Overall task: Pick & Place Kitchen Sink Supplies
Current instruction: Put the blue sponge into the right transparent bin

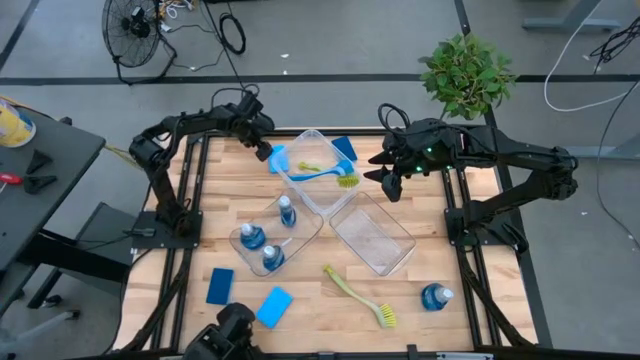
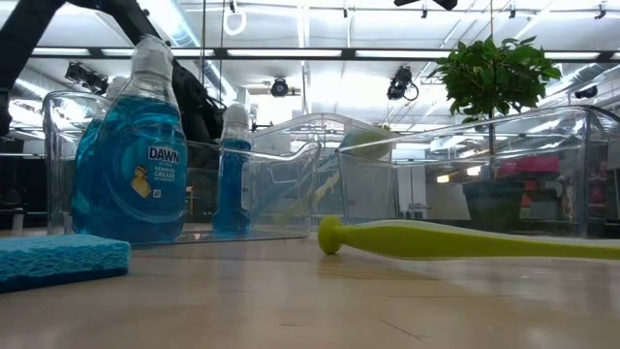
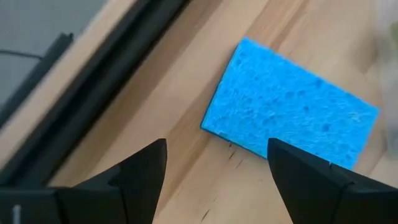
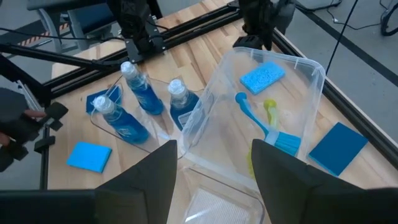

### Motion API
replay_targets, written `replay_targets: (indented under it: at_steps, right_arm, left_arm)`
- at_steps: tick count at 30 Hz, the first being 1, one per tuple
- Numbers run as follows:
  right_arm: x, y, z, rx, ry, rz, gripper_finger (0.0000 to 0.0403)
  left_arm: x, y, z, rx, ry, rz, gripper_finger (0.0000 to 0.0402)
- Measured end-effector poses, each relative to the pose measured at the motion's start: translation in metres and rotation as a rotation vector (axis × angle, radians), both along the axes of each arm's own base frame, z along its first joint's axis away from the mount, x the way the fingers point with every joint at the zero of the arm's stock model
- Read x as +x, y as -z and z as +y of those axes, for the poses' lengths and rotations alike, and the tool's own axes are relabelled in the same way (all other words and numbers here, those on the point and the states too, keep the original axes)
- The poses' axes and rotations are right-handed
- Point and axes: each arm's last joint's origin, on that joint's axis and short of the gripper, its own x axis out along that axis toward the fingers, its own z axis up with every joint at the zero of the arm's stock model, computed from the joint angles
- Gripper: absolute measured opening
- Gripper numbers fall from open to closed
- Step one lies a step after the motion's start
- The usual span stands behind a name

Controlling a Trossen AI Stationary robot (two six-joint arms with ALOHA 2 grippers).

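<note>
A light-blue sponge [image 3: 289, 112] lies flat on the wooden table, against the far-left corner of a clear bin [image 1: 318, 172]. My left gripper [image 3: 214, 180] hangs open just above the table, with the sponge [image 1: 278, 160] a little ahead of its fingertips and untouched. That bin holds a blue brush [image 4: 264, 127] and a yellow-green brush [image 1: 340, 180]. My right gripper [image 1: 390, 182] waits open, high over the bin's right side. Three bottles of blue liquid [image 1: 268, 238] stand in the left bin.
An empty clear bin [image 1: 372, 232] sits right of centre. A dark-blue sponge [image 1: 343, 148] lies behind the middle bin. Near the front edge lie a dark-blue sponge [image 1: 220, 285], a light-blue sponge [image 1: 274, 307], a yellow-green brush [image 1: 358, 296] and a bottle [image 1: 435, 296]. A potted plant [image 1: 465, 75] stands at the far right.
</note>
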Motion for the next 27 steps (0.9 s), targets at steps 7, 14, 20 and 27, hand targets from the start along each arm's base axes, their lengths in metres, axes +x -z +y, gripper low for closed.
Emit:
replay_targets:
  at_steps: [7,14,20,27]
  right_arm:
    - [0.000,0.000,0.000,0.000,0.000,0.001,0.0208]
    - [0.000,0.000,0.000,0.000,0.000,0.001,0.0208]
    - [0.000,0.000,0.000,0.000,0.000,0.001,0.0208]
    - [0.000,0.000,0.000,0.000,0.000,0.001,0.0208]
  left_arm:
    - [0.002,0.010,0.002,-0.026,-0.026,0.005,0.0279]
    - [0.006,0.008,0.005,0.007,-0.006,-0.041,0.0279]
    - [0.008,0.008,0.002,-0.015,0.033,-0.066,0.0279]
    - [0.012,0.009,-0.001,0.032,0.089,-0.018,0.0279]
